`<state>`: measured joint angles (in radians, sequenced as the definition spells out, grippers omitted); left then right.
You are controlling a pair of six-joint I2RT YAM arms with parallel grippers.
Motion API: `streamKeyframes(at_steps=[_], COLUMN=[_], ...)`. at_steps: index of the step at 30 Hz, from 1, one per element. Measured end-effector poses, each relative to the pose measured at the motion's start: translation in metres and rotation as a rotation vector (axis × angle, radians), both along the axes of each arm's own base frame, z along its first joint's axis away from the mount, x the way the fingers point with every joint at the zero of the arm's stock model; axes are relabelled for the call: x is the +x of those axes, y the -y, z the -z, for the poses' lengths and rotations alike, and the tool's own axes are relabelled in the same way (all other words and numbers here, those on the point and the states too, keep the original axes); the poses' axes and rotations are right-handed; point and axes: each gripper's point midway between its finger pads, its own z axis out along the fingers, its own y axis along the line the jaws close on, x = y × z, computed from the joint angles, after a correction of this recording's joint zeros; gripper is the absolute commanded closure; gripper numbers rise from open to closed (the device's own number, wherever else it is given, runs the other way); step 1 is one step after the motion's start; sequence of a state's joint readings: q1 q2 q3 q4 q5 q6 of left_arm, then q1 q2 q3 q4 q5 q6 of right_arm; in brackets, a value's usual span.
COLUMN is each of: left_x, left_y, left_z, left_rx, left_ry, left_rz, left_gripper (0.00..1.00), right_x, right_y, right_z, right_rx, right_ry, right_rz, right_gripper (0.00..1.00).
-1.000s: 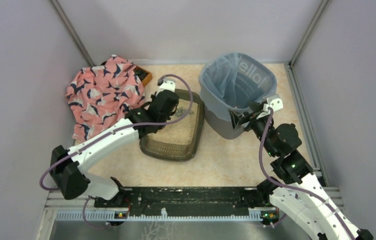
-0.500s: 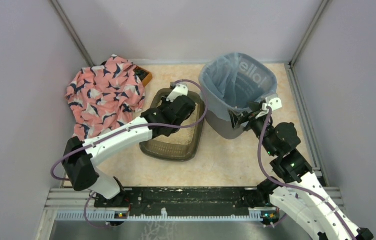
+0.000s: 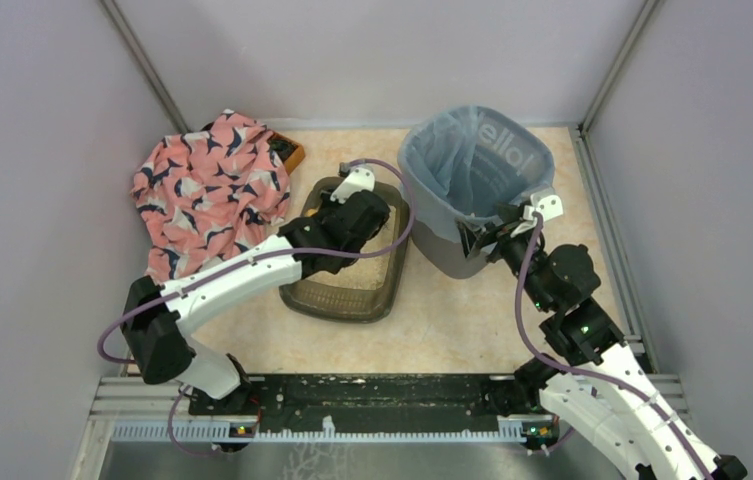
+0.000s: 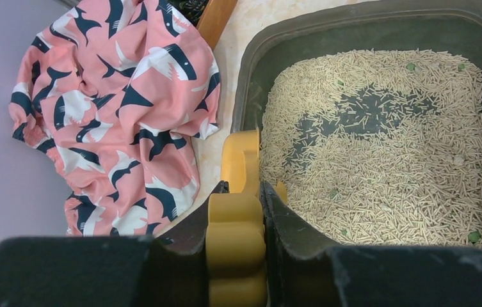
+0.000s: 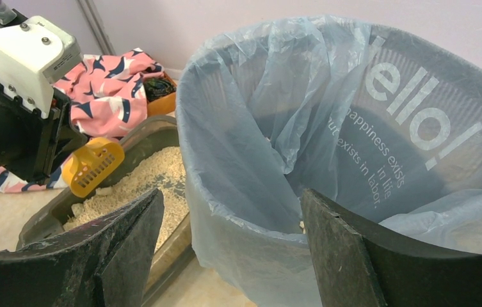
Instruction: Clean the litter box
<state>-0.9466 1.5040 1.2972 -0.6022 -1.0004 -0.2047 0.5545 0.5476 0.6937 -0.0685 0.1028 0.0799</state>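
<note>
Left fingers [image 4: 292, 233] around scoop [image 4: 239, 204] over litter box [image 4: 249, 86]

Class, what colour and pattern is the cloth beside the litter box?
The cloth is pink with navy and white bird-like shapes. It shows best in the left wrist view.

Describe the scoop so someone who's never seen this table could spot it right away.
Find the tall grey bin at the back right; the low dark litter box lies just left of it. Over the box, the left claw is shut on the scoop: small, yellow-orange and slotted, unlike the pink patterned cloth beside it.
</note>
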Motion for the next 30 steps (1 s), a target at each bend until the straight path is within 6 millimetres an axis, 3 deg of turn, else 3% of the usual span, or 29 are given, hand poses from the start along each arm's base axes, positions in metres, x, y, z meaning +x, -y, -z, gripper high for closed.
streamKeyframes(at_steps=[8, 16, 21, 25, 30], left_x=[0.0, 0.005, 0.002, 0.004, 0.011], left_y=[-0.006, 0.006, 0.021, 0.034, 0.051], left_z=[0.018, 0.044, 0.053, 0.051, 0.035], left_rx=[0.005, 0.049, -0.011, -0.079, -0.156], left_ry=[-0.035, -0.095, -0.15, -0.173, -0.161], left_rz=[-0.008, 0.008, 0.072, 0.124, 0.159], left_gripper=[1.0, 1.0, 1.0, 1.0, 1.0], right_x=[0.001, 0.001, 0.002, 0.003, 0.003], right_y=[0.0, -0.001, -0.001, -0.003, -0.003], right_z=[0.0, 0.0, 0.0, 0.0, 0.0], right_rx=[0.0, 0.001, 0.002, 0.002, 0.003], right_ry=[-0.001, 0.0, 0.0, 0.0, 0.0], right_rz=[0.0, -0.001, -0.001, -0.003, -0.004], right_gripper=[0.21, 0.21, 0.21, 0.21, 0.21])
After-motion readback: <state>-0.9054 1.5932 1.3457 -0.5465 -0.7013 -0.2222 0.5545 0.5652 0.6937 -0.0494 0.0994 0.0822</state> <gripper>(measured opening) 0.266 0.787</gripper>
